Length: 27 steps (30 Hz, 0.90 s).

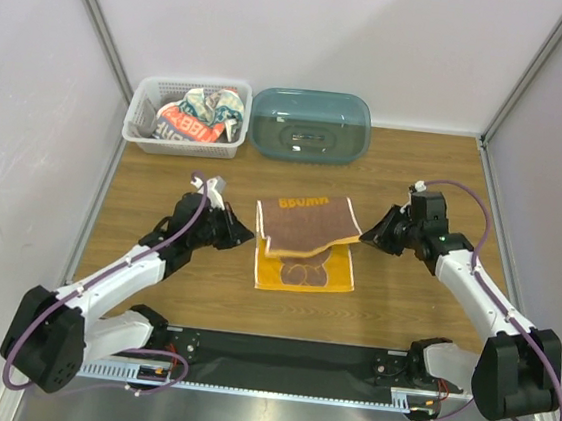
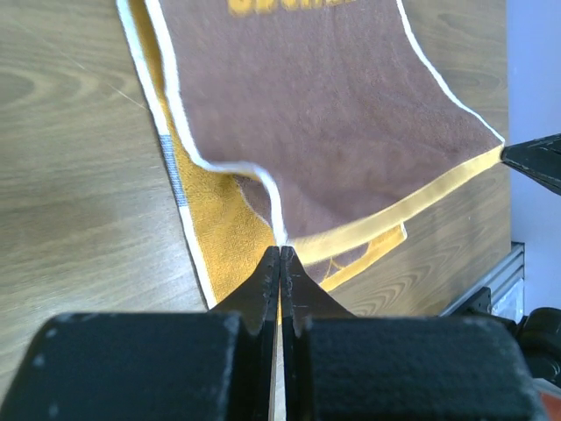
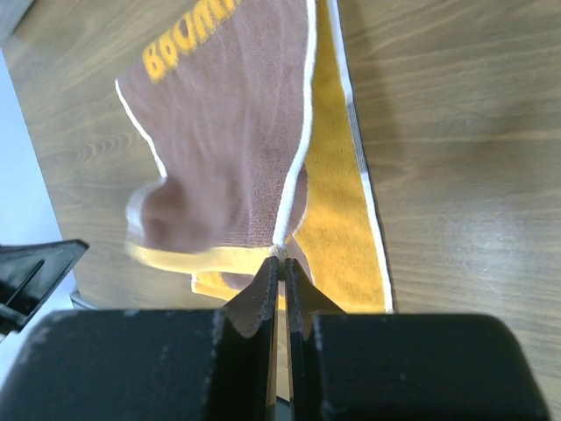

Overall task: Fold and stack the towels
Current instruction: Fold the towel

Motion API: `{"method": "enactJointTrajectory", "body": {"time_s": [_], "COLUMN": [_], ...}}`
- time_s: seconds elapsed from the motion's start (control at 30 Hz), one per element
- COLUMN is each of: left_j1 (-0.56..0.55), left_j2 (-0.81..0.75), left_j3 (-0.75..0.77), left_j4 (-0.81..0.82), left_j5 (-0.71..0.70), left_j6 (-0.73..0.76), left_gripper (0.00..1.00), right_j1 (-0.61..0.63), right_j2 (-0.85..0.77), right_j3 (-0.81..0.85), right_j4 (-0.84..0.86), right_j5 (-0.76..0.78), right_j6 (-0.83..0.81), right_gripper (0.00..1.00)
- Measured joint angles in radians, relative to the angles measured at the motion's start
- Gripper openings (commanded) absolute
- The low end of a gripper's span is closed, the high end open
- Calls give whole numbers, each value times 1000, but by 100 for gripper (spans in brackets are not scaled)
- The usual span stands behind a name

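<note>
A brown towel (image 1: 305, 223) with orange lettering lies at the middle of the wooden worktop (image 1: 424, 185). Its orange underside shows where one half is lifted. Only the right gripper (image 1: 364, 237) holds a corner of the raised edge, jaws pressed together on the white-trimmed cloth. The pinch is thin, right at the hem, so the corner could slip free if the arm pulls. Uneven travel would likely skew the fold, and the loose side may crease. At the far edge stands a white lattice basket (image 1: 139, 130) holding a bundled white printed towel (image 1: 192, 121), and just beside it a teal tub (image 1: 310, 123). Neither appears to block the fold.
</note>
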Motion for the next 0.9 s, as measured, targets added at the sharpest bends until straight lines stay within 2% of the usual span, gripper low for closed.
{"method": "enactJointTrajectory", "body": {"time_s": [0.4, 0.43, 0.47, 0.53, 0.57, 0.7, 0.9], "left_j1": [-5, -11, -23, -63, -88, -177, -234], "left_j2": [-51, -42, -27, 9, 29, 92, 164], "left_j3": [14, 13, 10, -12, -28, -100, -171], "left_j4": [-55, -48, -31, 26, 55, 139, 276], "left_j5": [-13, -6, 4, 17, 19, 8, -40], "left_j6": [23, 18, 11, -13, -27, -87, -180], "left_gripper": [0, 2, 15, 24, 36, 47, 49], "right_j1": [1, 1, 1, 1, 1, 1, 1], "right_j2": [0, 0, 0, 1, 2, 10, 28], "right_j3": [1, 1, -1, -9, -18, -66, -80], "right_j4": [-10, -10, -10, -7, -6, 4, 10], "right_j5": [8, 8, 8, 8, 8, 7, 5], "right_j6": [-1, -1, -2, -3, -4, -7, -36], "right_gripper": [0, 0, 0, 0, 0, 0, 0]}}
